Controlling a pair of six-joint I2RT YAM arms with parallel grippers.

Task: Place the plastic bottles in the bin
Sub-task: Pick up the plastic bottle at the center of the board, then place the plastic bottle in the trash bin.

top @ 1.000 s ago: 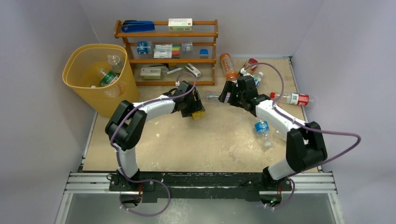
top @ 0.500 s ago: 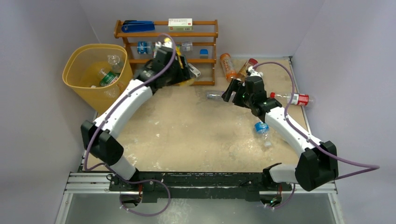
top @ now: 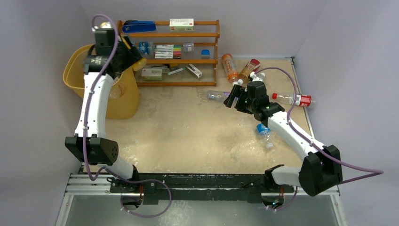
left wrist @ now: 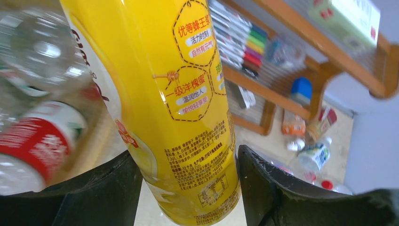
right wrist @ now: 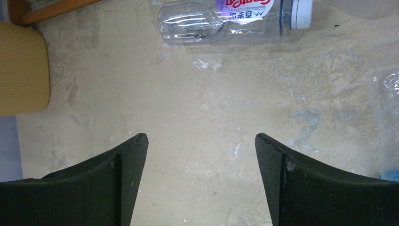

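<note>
**Yellow bottle** (left wrist: 183, 108), honey-drink label: clamped betw. fingers of L gripper (left wrist: 186, 162), held high over bin (top: 75, 63) at its rack-side rim, not yet dropped.
**In bin:** a few clear bottles, incl. red-banded bottle (left wrist: 40, 141).
**On table** (top: 188, 136), to do:
- purple-label bottle (right wrist: 235, 19), just ahead of R gripper (right wrist: 201, 141) (jaws apart, empty)
- orange bottle (top: 229, 66), plus approx. 2 beside it
- red-label bottle (top: 294, 99)
- blue-label bottle (top: 264, 129)

**Est.:** under half done.
**Also:** rack (top: 169, 35), not for binning.
</note>
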